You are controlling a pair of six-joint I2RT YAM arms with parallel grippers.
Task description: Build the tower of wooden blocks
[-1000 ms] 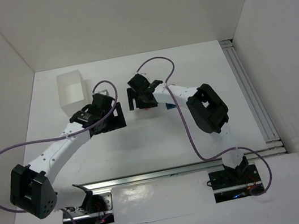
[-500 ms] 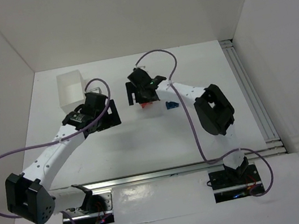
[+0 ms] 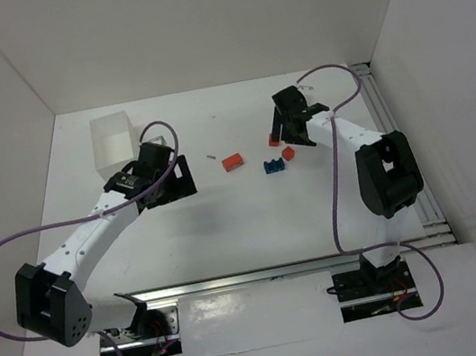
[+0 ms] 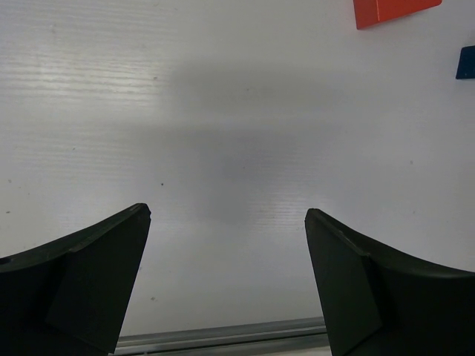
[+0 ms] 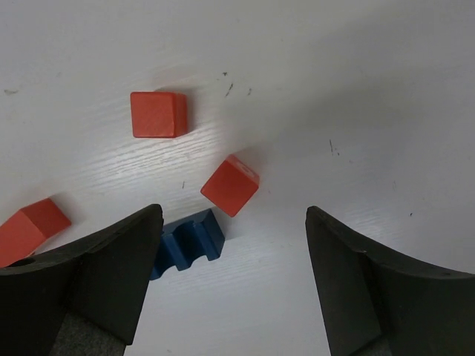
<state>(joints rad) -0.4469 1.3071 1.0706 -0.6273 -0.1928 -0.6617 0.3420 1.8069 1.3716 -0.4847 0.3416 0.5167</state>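
Observation:
Four small blocks lie loose on the table, none stacked. In the top view they are a red-orange oblong block (image 3: 233,161), a notched blue block (image 3: 273,166) and two red-orange cubes (image 3: 289,153) (image 3: 274,140). My right gripper (image 3: 289,130) is open and empty, hovering at the cubes. The right wrist view shows its jaws (image 5: 231,215) wide apart, with a tilted cube (image 5: 230,185), a second cube (image 5: 158,114), the blue block (image 5: 189,239) and the oblong block (image 5: 30,226) ahead. My left gripper (image 3: 185,179) (image 4: 226,215) is open and empty, left of the blocks.
A white open box (image 3: 116,148) stands at the back left, behind my left gripper. A tiny grey bit (image 3: 211,156) lies left of the oblong block. An aluminium rail (image 3: 281,272) runs along the near edge, and another rail (image 3: 398,151) runs along the right wall.
My right gripper has swung from over the oblong block to the right, uncovering the blocks. My left gripper has shifted only slightly.

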